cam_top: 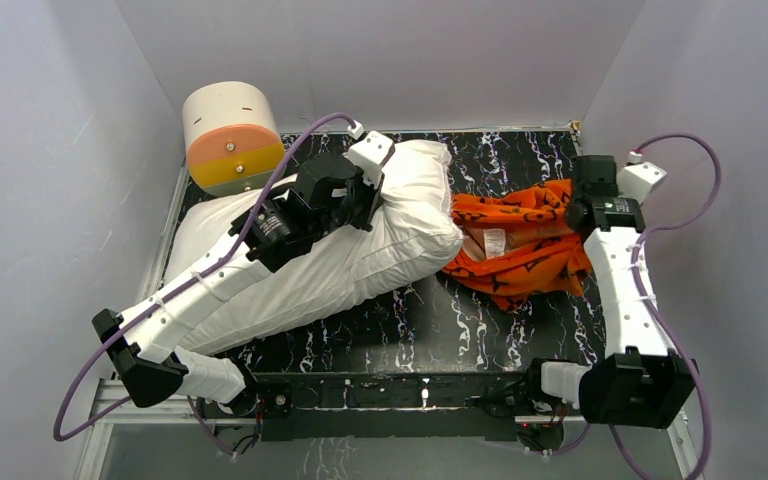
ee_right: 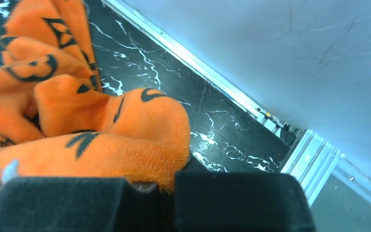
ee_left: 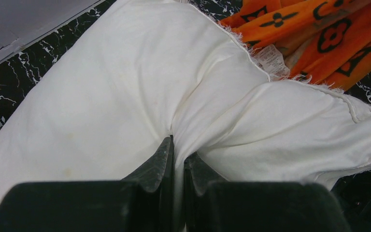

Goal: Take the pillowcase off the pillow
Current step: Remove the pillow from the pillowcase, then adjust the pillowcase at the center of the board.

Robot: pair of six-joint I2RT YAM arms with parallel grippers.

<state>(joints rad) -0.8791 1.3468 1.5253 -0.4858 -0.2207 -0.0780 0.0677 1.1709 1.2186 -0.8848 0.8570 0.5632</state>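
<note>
Likely final separation: left gripper (ee_left: 178, 145) pinches plump white fabric pillow (ee_left: 101, 87), right gripper (ee_right: 159, 181) clamps orange black-monogrammed plush pillowcase (ee_right: 101, 145); next, draw it rightward, clear.

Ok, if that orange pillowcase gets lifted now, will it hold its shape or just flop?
Probably floppy: the pillowcase lies crumpled in loose folds beside the pillow. Likely light for its size, being soft plush fabric. Its fuzzy pile bunched at the right tool suggests it won't slip easily.

right gripper (ee_right: 160, 186): jaws pinching a fold of the pillowcase (ee_right: 101, 140) | pillowcase: orange plush, bunched, on black marbled floor (ee_right: 212, 121) | white wall (ee_right: 294, 48): behind floor edge
</note>
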